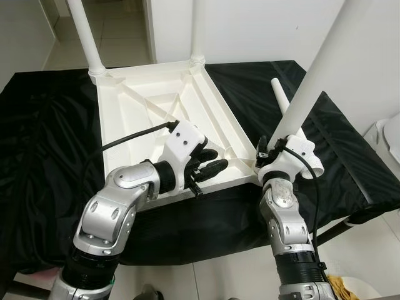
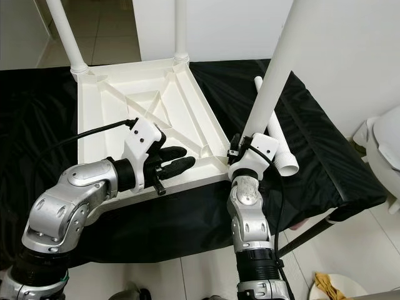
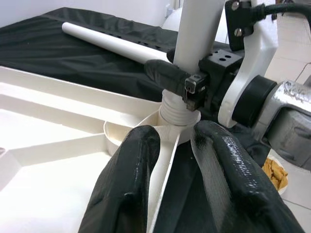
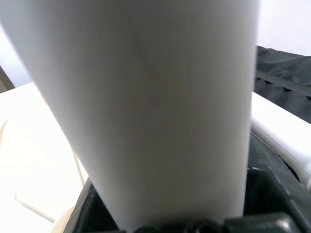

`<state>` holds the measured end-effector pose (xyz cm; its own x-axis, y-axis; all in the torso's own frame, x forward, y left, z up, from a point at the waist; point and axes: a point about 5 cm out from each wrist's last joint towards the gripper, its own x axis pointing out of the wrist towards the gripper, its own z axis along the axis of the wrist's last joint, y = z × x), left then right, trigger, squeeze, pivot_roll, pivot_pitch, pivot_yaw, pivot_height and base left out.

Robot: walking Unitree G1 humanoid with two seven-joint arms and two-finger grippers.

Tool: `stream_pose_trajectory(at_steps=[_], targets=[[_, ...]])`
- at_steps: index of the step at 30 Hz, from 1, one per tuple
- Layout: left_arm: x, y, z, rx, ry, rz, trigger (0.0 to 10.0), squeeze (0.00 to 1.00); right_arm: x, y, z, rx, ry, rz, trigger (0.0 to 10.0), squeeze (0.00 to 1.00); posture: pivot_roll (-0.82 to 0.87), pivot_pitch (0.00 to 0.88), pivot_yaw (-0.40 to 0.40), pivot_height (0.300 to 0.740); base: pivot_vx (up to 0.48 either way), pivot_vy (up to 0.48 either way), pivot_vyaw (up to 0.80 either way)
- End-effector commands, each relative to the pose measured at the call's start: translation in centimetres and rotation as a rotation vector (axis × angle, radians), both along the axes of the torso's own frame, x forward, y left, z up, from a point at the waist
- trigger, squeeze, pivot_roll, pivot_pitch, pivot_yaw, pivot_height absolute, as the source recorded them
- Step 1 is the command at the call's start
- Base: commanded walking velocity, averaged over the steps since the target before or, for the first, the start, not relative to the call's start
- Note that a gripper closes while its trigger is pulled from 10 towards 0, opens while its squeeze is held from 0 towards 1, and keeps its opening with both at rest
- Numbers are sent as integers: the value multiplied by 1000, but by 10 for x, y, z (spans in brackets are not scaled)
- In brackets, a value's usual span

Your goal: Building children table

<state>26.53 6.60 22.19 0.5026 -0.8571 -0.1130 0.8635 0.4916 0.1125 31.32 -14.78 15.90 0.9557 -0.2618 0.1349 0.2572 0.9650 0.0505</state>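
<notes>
Right hand (image 1: 270, 152) clamps leg (image 1: 312, 81) upright into tabletop (image 1: 156, 106) corner socket, centre-right; left hand (image 1: 203, 167) is open near rim, holding nothing.

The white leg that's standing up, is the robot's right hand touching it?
Touching. In the left wrist view, the right gripper has a black finger pressed against the white leg just above its threaded end.

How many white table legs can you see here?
4: two far legs stand in the upturned tabletop's far corners, the held leg is in the right gripper, the loose leg lies on black cloth.
</notes>
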Motion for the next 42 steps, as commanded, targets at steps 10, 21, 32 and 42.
stream_pose_trajectory(at_steps=[10,21,32,42], targets=[[6,-4,0,9,-3,13,10000,0,-8,-22,-23,6,99,-142,10000,0,-70,78,56,740,0,0,0],[7,-4,-1,6,-2,17,10000,0,-6,-17,-20,26,72,-93,10000,1000,-67,70,40,740,0,0,0],[5,-5,-2,-4,-2,26,10000,0,0,-14,-9,37,2,32,10000,1000,-55,64,22,740,0,0,0],[-1,-12,-12,4,20,14,10000,0,12,-21,-2,4,-3,202,10000,1000,-46,64,-4,740,0,0,0]])
